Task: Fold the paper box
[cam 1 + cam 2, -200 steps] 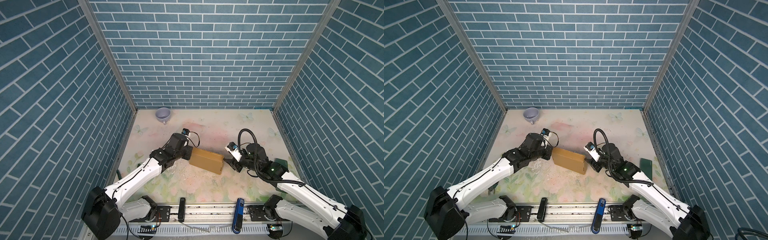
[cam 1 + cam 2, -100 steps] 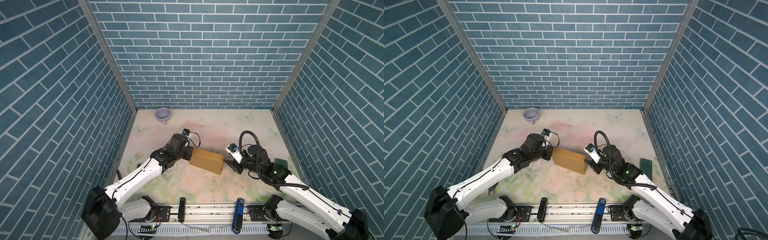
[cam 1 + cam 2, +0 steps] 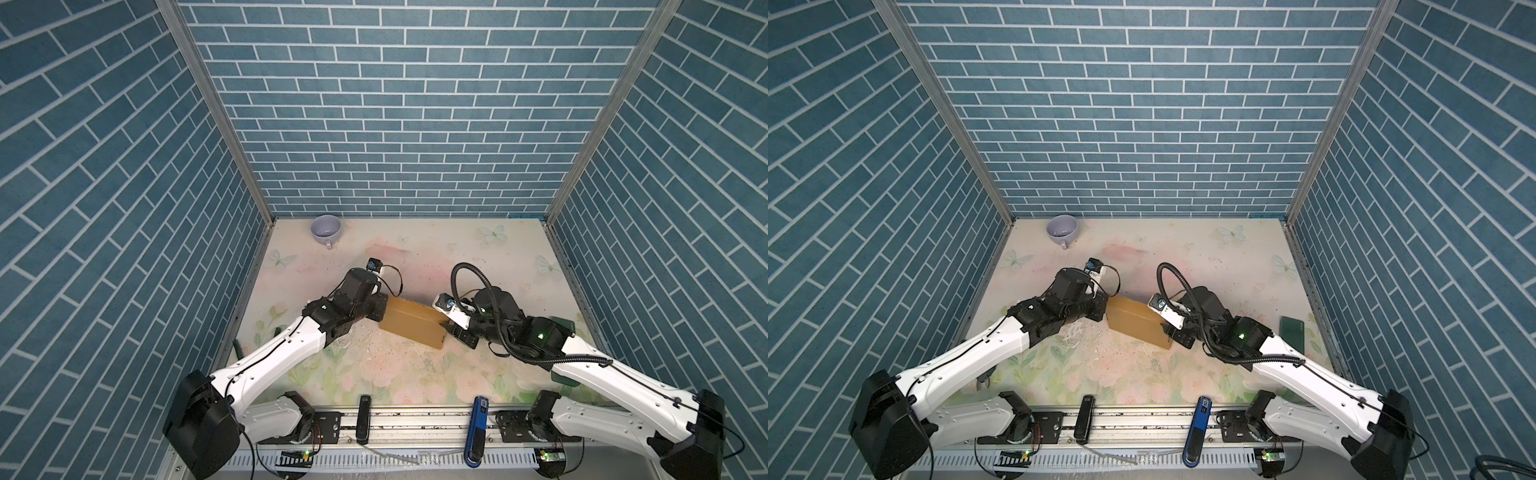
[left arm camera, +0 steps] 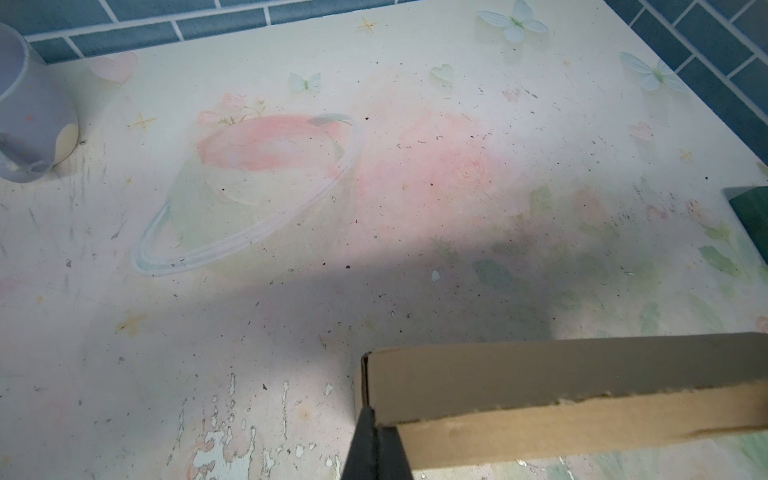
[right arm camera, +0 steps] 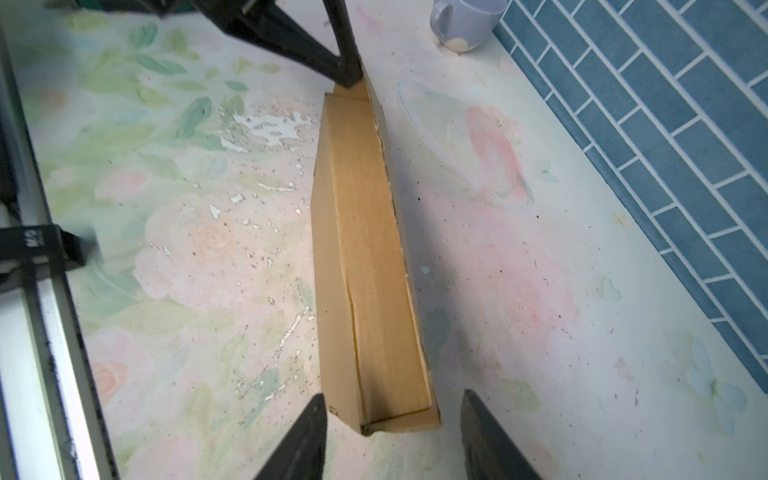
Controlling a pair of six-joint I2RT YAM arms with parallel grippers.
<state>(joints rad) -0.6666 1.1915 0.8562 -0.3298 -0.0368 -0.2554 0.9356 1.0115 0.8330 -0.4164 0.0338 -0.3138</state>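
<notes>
On the table (image 3: 415, 257), one paper box (image 3: 411, 322) lies between two end effectors: left end effector (image 4: 369, 415) closed, right end effector (image 5: 392, 395) half-open.

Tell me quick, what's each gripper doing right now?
Left gripper: shut, tips at a corner of the paper box.
Right gripper: open, straddling the box's other end, not clamped.

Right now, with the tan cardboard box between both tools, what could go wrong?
The right tool stands open around the tan cardboard box, not clamping it; pushed by the shut left tool at its far corner, it may slide or tip.
Its side seam gapes and could spring open.
</notes>
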